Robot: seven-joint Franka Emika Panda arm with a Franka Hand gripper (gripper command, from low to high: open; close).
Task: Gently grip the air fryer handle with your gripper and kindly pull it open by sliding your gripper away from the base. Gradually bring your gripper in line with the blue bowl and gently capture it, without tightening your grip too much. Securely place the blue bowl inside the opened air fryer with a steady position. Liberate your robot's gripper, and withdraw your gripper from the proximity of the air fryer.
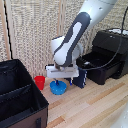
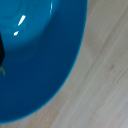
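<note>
Second step in hand: gripper point(image 1: 59, 80) low over the blue bowl point(image 1: 58, 88), down on the wooden floor point(image 1: 95, 107) just beside the red cup point(image 1: 39, 82). Bowl filling the wrist view (fingers hidden, so no telling how wide or whether anything held). Air fryer point(image 1: 102, 62) drawer seemingly out. Next: light closure on the rim, then lift toward that drawer.

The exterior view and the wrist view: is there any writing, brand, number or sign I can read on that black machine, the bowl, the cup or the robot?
None can be read.
Air fryer: plain black, no label visible.
Blue bowl: plain blue in both views, no print.
Red cup: no mark visible.
Arm and gripper: white and dark surfaces, no lettering visible at this blur.
Black bin: no tag visible.
</note>
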